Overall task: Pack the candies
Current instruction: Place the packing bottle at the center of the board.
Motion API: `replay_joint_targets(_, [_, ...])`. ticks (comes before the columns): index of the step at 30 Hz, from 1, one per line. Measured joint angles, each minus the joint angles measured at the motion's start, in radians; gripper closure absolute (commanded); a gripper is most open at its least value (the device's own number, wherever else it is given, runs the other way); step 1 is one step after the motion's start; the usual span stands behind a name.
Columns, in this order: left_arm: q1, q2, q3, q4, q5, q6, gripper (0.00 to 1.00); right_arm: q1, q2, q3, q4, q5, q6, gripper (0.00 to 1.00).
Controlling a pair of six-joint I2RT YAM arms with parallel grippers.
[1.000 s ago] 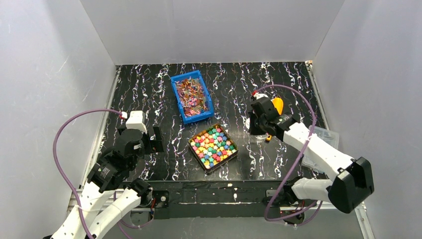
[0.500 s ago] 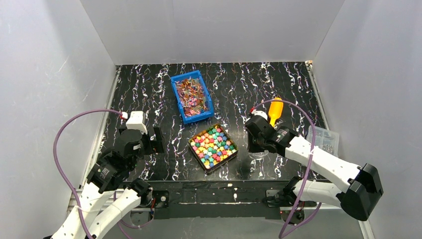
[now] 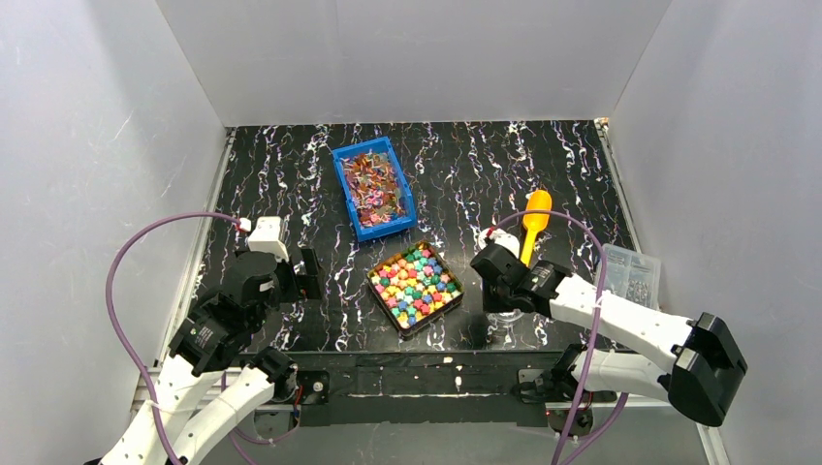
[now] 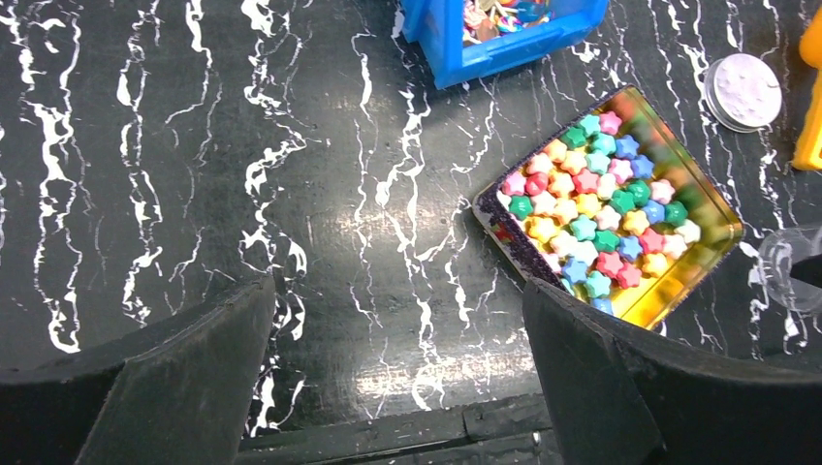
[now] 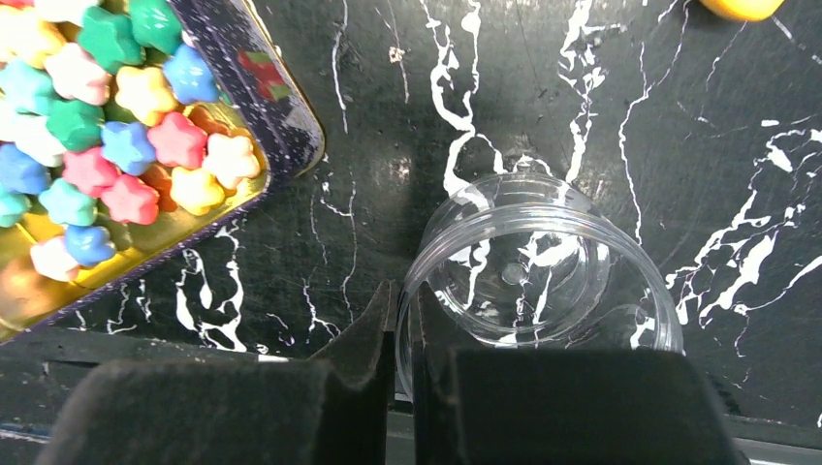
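Note:
The candies (image 3: 415, 286) are star-shaped sweets in pink, red, yellow, green and blue, heaped in a gold tin (image 3: 451, 302) at the table's middle. They also show in the left wrist view as candies (image 4: 601, 218) and in the right wrist view as candies (image 5: 107, 145). My right gripper (image 5: 402, 320) is shut on the rim of an empty clear plastic jar (image 5: 543, 271), one finger inside the wall and one outside. The jar (image 3: 509, 312) stands just right of the tin. My left gripper (image 4: 397, 300) hangs open over bare table left of the tin, holding nothing.
A blue bin (image 3: 373, 189) of wrapped sweets stands behind the tin. An orange scoop (image 3: 533, 221) lies right of it, with a round lid (image 4: 742, 90) beside. A clear packet (image 3: 628, 276) lies at the right edge. The table's near edge runs just below the jar.
My right arm has drawn the clear jar toward the near edge, uncovering more of the orange scoop. The left arm has stayed still.

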Motion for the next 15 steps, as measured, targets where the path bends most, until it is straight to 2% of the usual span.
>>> replay_joint_targets(6, [0.0,-0.01,0.0,-0.001,0.054,-0.023,0.01,0.019,-0.009,-0.042,0.026,0.005,0.026,0.99])
replay_joint_targets(13, [0.0,-0.021,-0.003,-0.002,0.085,-0.031,0.01,0.035,-0.037,-0.087,0.06,0.011,0.055,0.91])
replay_joint_targets(15, [0.0,-0.021,-0.003,-0.002,0.088,-0.032,0.01,0.038,-0.049,-0.096,0.061,0.013,0.06,0.85])
